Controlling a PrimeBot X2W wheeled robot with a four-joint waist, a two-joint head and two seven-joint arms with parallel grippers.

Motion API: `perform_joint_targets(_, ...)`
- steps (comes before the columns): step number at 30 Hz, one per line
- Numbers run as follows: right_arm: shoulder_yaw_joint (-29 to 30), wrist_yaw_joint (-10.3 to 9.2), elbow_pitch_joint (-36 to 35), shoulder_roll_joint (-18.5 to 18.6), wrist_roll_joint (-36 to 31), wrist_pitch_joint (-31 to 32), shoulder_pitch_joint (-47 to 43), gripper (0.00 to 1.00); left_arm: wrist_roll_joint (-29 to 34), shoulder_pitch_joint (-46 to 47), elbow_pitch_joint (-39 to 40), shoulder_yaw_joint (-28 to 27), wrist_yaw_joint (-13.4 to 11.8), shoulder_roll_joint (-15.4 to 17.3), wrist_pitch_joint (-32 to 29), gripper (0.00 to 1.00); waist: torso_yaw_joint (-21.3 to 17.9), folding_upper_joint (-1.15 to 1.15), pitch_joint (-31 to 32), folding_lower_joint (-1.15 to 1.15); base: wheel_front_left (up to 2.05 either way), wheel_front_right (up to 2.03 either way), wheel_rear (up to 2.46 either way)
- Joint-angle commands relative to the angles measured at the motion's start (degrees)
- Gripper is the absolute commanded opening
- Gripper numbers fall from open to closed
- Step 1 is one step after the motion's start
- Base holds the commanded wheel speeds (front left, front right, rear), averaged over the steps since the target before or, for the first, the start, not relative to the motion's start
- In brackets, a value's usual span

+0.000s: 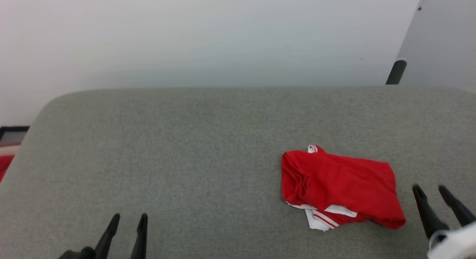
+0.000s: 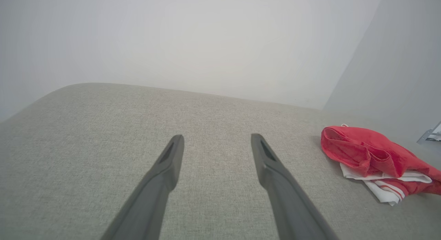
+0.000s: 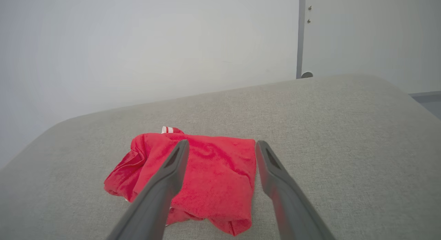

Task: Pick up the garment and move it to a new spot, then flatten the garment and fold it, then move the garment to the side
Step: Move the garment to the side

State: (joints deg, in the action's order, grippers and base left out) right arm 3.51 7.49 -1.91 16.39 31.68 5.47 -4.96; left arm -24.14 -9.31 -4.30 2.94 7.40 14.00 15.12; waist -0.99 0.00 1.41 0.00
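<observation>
preparing to pick up | garment (image 1: 338,188) bunched on surface (image 1: 186,140), near right | left hand (image 1: 130,216) and right hand (image 1: 429,188) both released, empty | next: right hand likely reaches left, pinches cloth edge
</observation>
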Motion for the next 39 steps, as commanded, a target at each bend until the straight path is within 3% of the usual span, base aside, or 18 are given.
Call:
perform_joint_targets(1,-0.7,-0.01,0.9,1.1,-0.5,2.8,3.1,1.0,-0.5,1.1,-0.4,0.2,0.1,-0.1,-0.1,1.0,0.8,0.0,-1.3,0.0,0.0,0.0,0.0)
perform_joint_targets(10,-2.4,-0.02,10.6,4.7,-1.1,24.3,21.5,1.0,-1.9,6.8,-1.2,2.5,0.1,1.3,-0.1,1.0,2.2,0.0,-8.5,0.0,0.0,0.0,0.0)
perform_joint_targets(19,-1.1,-0.02,18.9,6.4,-1.0,45.5,27.1,1.0,-3.1,10.8,-1.9,4.4,0.1,2.8,-0.1,1.0,4.4,0.0,-12.8,0.0,0.0,0.0,0.0)
perform_joint_targets(24,0.6,-0.02,19.4,4.9,-2.3,48.9,27.9,1.0,-3.5,12.1,-1.5,4.5,0.1,3.2,-0.1,1.0,4.7,0.0,-15.6,0.0,0.0,0.0,0.0)
perform_joint_targets(32,-1.8,-0.02,23.9,1.7,-5.1,49.1,28.3,1.0,-3.9,14.8,-1.4,5.4,0.1,3.9,-0.1,1.0,5.4,0.0,-19.5,0.0,0.0,0.0,0.0)
perform_joint_targets(33,-2.1,-0.01,24.3,1.2,-5.0,49.1,28.1,0.96,-3.9,15.0,-1.5,5.5,0.1,3.9,-0.1,1.0,5.4,0.0,-19.7,0.0,0.0,0.0,0.0)
perform_joint_targets(34,-2.4,-0.01,24.4,1.0,-4.8,48.9,28.0,0.51,-3.9,15.2,-1.6,5.6,0.1,3.8,-0.1,1.0,5.5,0.0,-19.8,0.0,0.0,0.0,0.0)
perform_joint_targets(36,-3.0,0.02,24.1,0.8,-4.2,48.1,28.0,0.0,-3.8,15.5,-1.8,5.8,0.1,3.7,-0.1,1.0,5.6,0.0,-19.9,0.0,0.0,0.0,0.0)
perform_joint_targets(39,-2.5,0.04,23.2,0.8,-3.0,45.8,27.6,0.0,-3.6,15.9,-2.3,5.7,0.1,3.5,-0.1,1.0,5.5,0.0,-19.8,0.0,0.0,0.0,0.0)
